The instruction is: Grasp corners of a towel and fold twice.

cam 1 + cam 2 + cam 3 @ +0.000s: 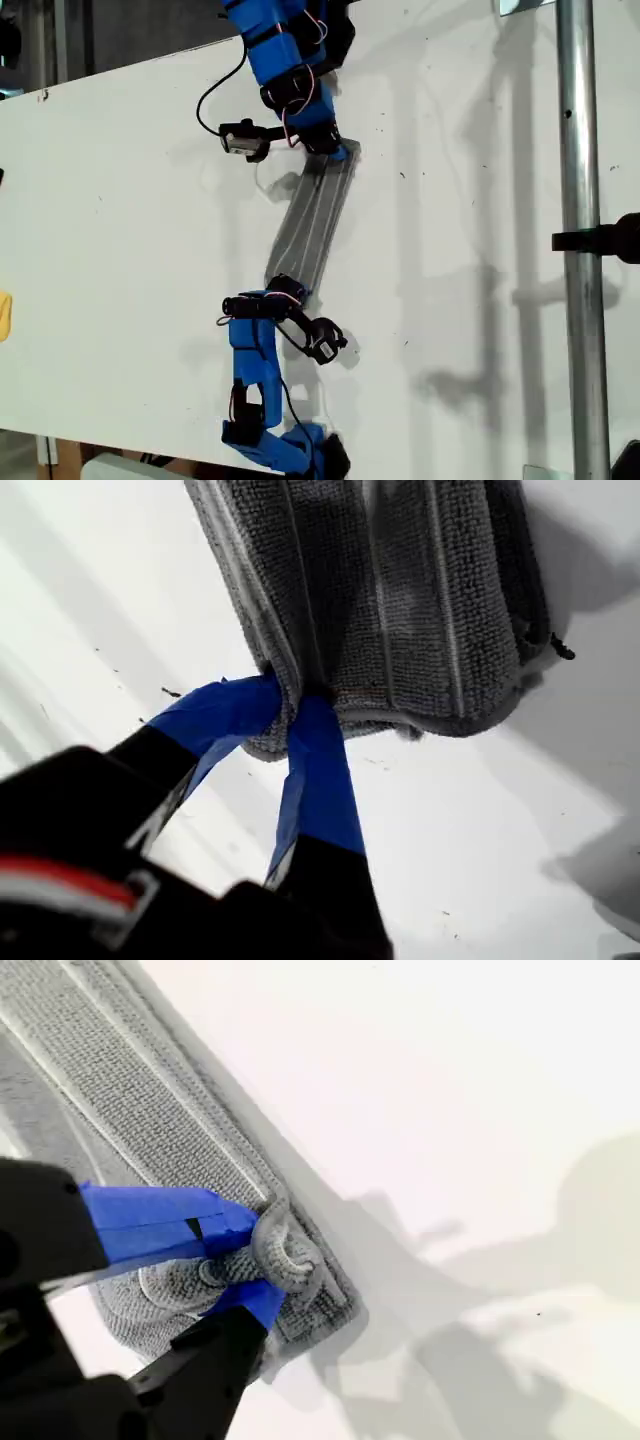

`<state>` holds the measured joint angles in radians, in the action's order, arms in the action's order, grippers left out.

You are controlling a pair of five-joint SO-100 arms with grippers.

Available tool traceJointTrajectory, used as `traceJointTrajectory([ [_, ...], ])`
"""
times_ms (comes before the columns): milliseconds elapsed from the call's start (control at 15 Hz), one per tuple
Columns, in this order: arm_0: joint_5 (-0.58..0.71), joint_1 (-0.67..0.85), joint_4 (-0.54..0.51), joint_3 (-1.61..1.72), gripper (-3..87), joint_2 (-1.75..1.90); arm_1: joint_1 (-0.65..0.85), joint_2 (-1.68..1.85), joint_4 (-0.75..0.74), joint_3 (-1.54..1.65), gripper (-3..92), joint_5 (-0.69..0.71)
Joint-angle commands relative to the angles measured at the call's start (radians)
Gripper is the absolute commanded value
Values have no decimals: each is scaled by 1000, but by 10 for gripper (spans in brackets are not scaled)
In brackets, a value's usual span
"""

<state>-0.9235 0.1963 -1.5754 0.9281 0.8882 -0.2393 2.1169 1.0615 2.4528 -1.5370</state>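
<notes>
While the towel (315, 225) stretches as a narrow folded strip across the middle of the white table (120, 220), each end of it sits in a pair of blue jaws. My first gripper (292, 702) pinches a bunched corner (272, 742) of the grey striped cloth, jaws drawn nearly together, with the rest of the fabric fanning away beyond the tips. My second gripper (252, 1260) is clamped on the opposite end, where the hem curls into a small roll (285, 1255) between its blue fingers (150, 1220). In the exterior view one arm (285, 60) reaches down from the top edge and another arm (255, 380) reaches up from the bottom edge (which of them is first and which second, I cannot tell from these frames). Both arms are cut off at the edges of that view, and the jaws there are visible at the towel's ends. A metal pole (580, 240) stands at the exterior view's right.
</notes>
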Motion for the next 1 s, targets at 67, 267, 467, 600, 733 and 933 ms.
traceJointTrajectory([
  [67, 20, 61, -29, -17, 147, 12, 31, 6, 11, 6, 120, 31],
  [267, 40, 95, -95, 29, 302, 161, 44, 229, 278, -2, 362, -8],
  [467, 32, 130, -103, 239, 264, 462, 0, 580, 566, -2, 352, -153],
  [600, 17, 144, -98, 463, 202, 741, -80, 657, 588, 12, 377, -281],
  [733, -89, 106, -71, 712, 102, 1063, -184, 670, 588, 17, 406, -466],
  [933, -341, -52, 25, 1161, -21, 1620, -255, 696, 580, 34, 394, -545],
])
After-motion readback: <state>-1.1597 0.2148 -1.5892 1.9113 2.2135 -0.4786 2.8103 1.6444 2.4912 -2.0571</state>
